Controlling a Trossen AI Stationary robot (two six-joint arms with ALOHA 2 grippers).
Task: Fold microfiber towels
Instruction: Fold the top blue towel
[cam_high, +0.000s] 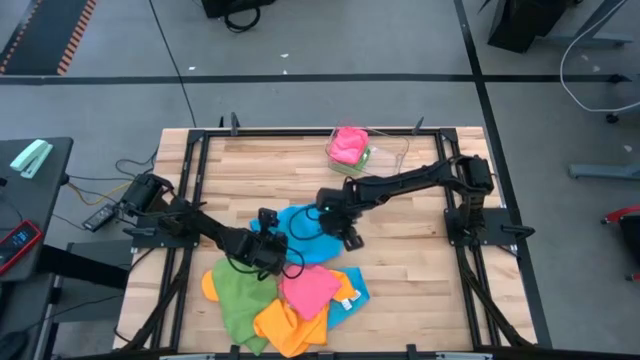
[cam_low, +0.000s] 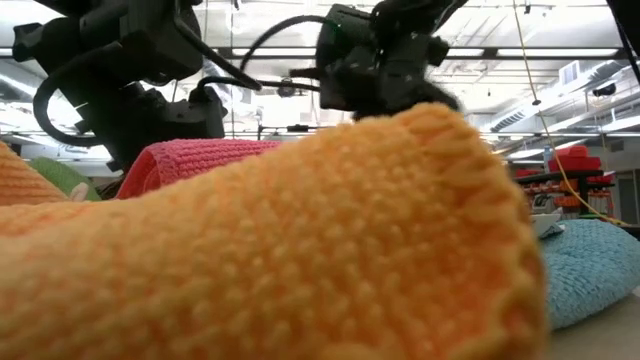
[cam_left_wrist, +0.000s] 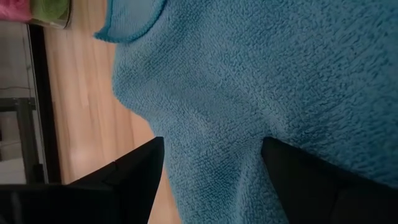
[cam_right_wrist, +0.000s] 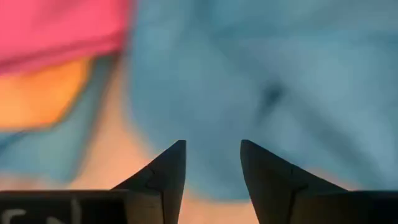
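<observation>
the right gripper (cam_high: 335, 222) is hanging half open, holding nothing, over the blue towel (cam_high: 305, 238); the left gripper (cam_high: 262, 243), at nine o'clock, is gaping wide. soft, floppy; pinching a corner looks best.

From table height an orange towel (cam_low: 300, 240) fills about the lower half of my view, hiding the table and most of the pile behind it. My right wrist view is a blur, the blue towel (cam_right_wrist: 261, 87) just a smear past my right gripper (cam_right_wrist: 212, 155). Both arms cover part of that blue towel from above.
</observation>
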